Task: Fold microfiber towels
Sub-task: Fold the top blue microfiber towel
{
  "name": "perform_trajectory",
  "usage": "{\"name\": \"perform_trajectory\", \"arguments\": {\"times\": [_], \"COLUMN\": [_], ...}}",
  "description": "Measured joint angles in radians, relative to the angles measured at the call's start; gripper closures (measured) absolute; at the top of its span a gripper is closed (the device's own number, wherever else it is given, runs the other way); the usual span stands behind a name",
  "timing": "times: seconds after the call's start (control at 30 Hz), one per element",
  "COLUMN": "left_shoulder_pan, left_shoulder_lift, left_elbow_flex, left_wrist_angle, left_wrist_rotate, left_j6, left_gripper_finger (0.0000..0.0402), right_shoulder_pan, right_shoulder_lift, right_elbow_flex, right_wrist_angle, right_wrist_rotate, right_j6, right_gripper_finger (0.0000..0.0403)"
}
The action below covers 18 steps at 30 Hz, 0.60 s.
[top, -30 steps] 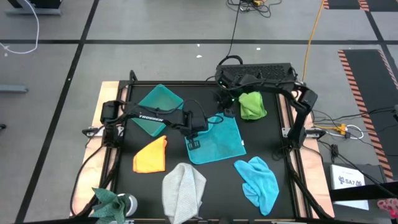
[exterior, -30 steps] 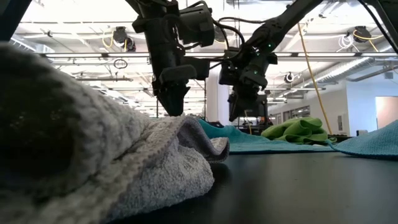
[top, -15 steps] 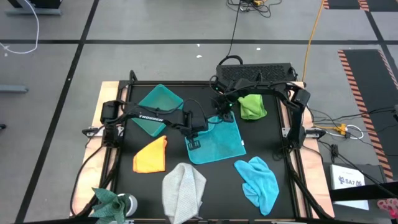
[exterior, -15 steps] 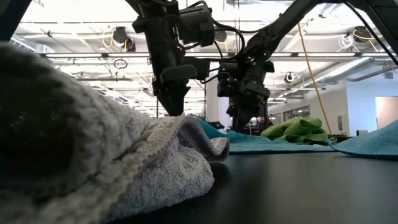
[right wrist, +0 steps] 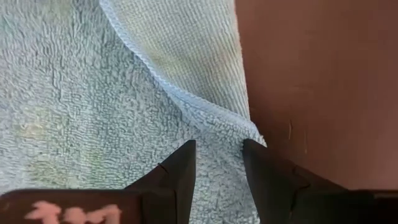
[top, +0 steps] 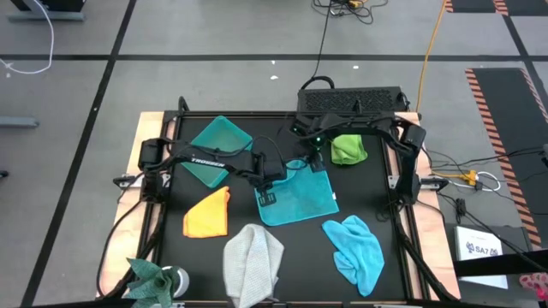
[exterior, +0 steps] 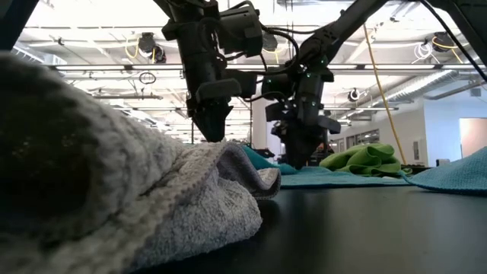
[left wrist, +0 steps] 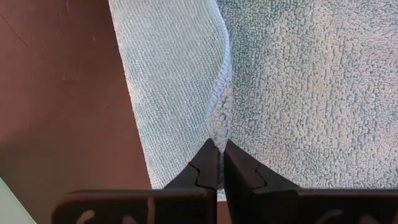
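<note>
Black jointed left arm with white lettering and cables.

In the low view the light grey towel fills the near left as a blur, cut off by the left and bottom edges, and it hides the tip of the left pincer where it meets the teal towel. In the high view the grey towel's near end runs off the bottom edge. Both wrist views show a part of the teal towel, one side of its outline plain against the table.
</note>
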State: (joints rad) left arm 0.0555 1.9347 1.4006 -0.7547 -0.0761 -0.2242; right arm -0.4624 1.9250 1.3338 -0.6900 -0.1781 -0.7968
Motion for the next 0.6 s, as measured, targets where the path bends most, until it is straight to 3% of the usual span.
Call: {"name": "perform_trajectory", "arguments": {"times": [0.3,0.6], "left_shoulder_pan": [0.0,0.0], "left_shoulder_lift": [0.0,0.0], "left_elbow_flex": [0.0,0.0], "left_wrist_angle": [0.002,0.005], "left_wrist_rotate": [0.0,0.0], "left_j6": [-0.006,-0.007], "left_gripper_finger": [0.0387,0.0392], "right_shoulder_pan": [0.079,0.094], "right_shoulder_lift": [-0.046,-0.045], "right_elbow_flex": [0.0,0.0], "right_wrist_angle": [0.049,0.054], "right_wrist_rotate": [0.171,0.101], "right_j6": [-0.106,-0.082], "right_gripper_finger": [0.0275,0.0275]}}
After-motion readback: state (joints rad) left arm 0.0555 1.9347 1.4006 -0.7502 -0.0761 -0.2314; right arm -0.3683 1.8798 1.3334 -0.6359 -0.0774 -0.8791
